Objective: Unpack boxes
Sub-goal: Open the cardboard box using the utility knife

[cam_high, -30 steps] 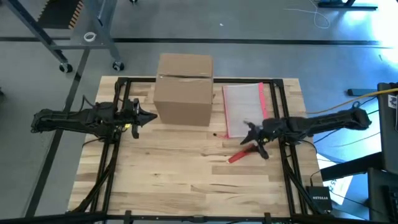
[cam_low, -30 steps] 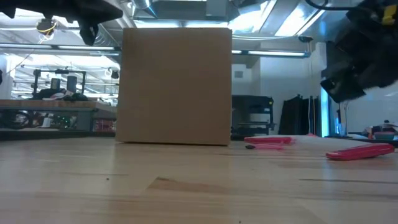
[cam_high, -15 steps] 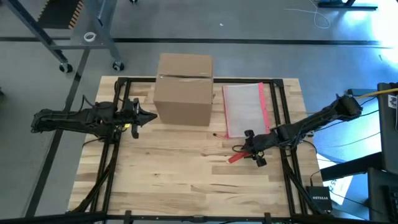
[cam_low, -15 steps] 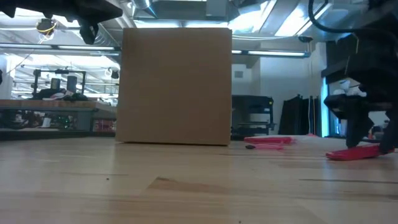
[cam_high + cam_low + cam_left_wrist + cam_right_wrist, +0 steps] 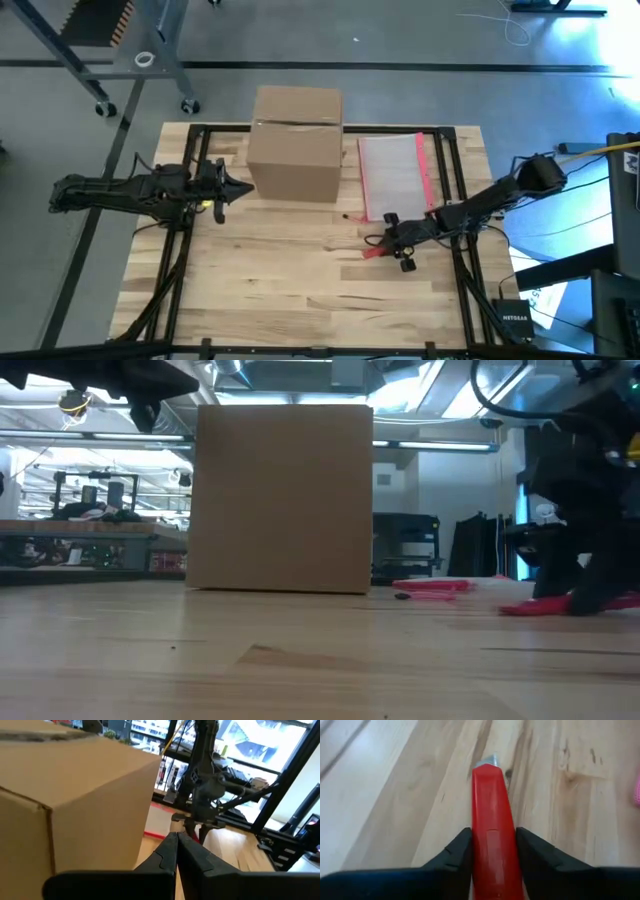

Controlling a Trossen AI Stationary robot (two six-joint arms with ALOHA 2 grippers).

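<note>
The brown cardboard box (image 5: 295,145) stands closed on its base at the table's far middle, large in the low view (image 5: 285,500). My left gripper (image 5: 248,189) hovers shut just left of the box, level, touching nothing; its own view shows the closed fingers (image 5: 176,837) beside the box's wall (image 5: 65,795). My right gripper (image 5: 382,244) is down at the table's right middle, closing on a red box cutter (image 5: 372,252) that lies on the wood. My right gripper has the red cutter's two long sides (image 5: 492,840) between its two fingers, well back from the silver blade tip (image 5: 490,761). The fingers slant down from the table's right and run along the cutter. The cutter lies on the table (image 5: 540,606), tip pointing away from the gripper.
A clear pouch with a pink-red zip edge (image 5: 395,175) lies flat right of the box, just beyond the right gripper. A small dark bit (image 5: 346,216) lies near its corner. Black rails (image 5: 450,180) frame the table. Bare wood spreads across the near half.
My right gripper has come down and moved toward the table's left, tipping more steeply, until its fingers stand on either side of the red cutter. The cutter's free end has slid a little toward the table's left. My left arm has kept still.
</note>
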